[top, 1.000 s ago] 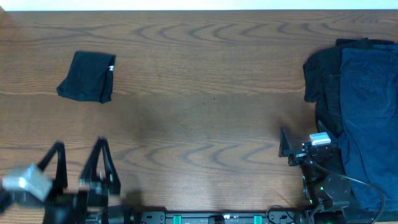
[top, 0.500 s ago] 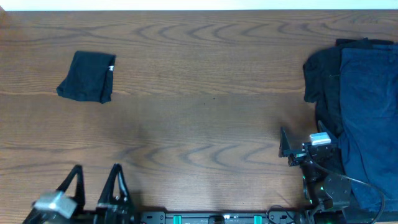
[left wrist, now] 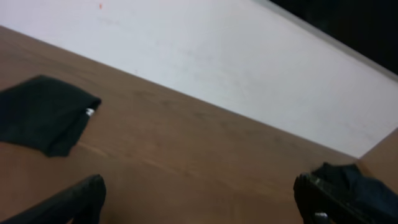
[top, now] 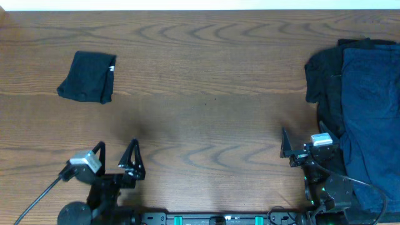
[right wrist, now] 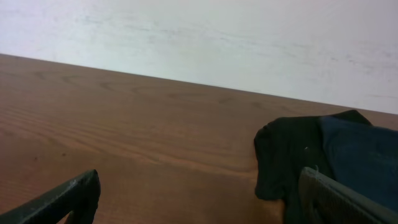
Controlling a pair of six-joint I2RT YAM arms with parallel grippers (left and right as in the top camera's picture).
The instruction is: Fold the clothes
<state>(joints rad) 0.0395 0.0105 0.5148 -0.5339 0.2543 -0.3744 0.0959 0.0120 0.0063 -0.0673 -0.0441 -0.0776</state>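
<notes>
A folded black garment (top: 87, 77) with a small white label lies at the far left of the table; it also shows in the left wrist view (left wrist: 40, 114). A pile of unfolded clothes lies at the right edge: a black garment (top: 323, 78) under a navy blue garment (top: 369, 106). The pile shows in the right wrist view (right wrist: 298, 158). My left gripper (top: 115, 156) is open and empty near the front left. My right gripper (top: 306, 145) is open and empty at the front right, right beside the pile's left edge.
The wooden table (top: 206, 94) spreads between the folded garment and the pile. A white wall (right wrist: 199, 37) stands behind the far edge. The arm bases and cables sit along the front edge.
My left arm has swung right and toward the table's middle along the front edge, still open. The right arm and the clothes have not moved.
</notes>
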